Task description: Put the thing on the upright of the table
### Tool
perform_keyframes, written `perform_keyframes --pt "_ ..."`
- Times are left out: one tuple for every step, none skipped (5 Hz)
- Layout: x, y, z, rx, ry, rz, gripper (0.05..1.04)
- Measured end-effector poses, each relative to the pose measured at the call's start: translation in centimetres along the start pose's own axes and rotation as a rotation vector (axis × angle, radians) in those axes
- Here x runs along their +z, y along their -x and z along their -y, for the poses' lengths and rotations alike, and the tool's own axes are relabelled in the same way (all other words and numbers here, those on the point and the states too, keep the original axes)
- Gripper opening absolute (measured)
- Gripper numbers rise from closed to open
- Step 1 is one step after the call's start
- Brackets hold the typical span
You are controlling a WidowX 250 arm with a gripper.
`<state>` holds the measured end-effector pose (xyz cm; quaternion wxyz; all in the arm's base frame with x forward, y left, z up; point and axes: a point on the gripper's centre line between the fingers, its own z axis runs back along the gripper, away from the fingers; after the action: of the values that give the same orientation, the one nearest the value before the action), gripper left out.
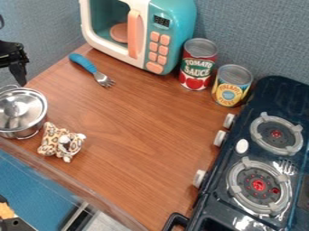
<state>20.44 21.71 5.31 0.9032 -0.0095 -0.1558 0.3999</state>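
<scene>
Two silver-topped tins carry the printed matter: a red-labelled metal can [197, 64] with pale lettering, a green band and pictured red tomatoes, and just beside it a yellow-labelled metal can [231, 85] with lettering around a blue round patch. Left of them, a teal-and-cream toy microwave [172, 27] with a peach handle and buttons shows characters on a small dark display. The surface is a reddish-brown wood-grain tabletop [138, 122], with blue-grey fabric-like walls [253, 27] behind. A blue-handled metal fork [91, 69] lies in front of the microwave; along the right stands a dark blue toy stove [241, 149] with two grey-ringed, red-centred burners. At the left edge, the black two-finger gripper [22, 84] hangs by a lidded silver metal pot [23, 110]; whether it is spread or pressed together, I cannot tell. A leopard-spotted plush toy [62, 142] lies just beside the pot. Which item is the task's thing, I cannot tell.
</scene>
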Motion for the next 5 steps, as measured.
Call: perform_keyframes --pt "-0.6 0.4 0.0 0.002 0.002 -0.026 1.001" --pt "0.1 1.0 0.9 -0.052 0.003 -0.036 1.001" --pt "2.4 0.9 1.3 -0.054 -0.017 0.019 1.000" --pt "3.9 1.9 2.2 -0.071 0.015 0.044 1.001" --pt "4.0 4.2 4.8 0.122 -0.052 0.026 1.001"
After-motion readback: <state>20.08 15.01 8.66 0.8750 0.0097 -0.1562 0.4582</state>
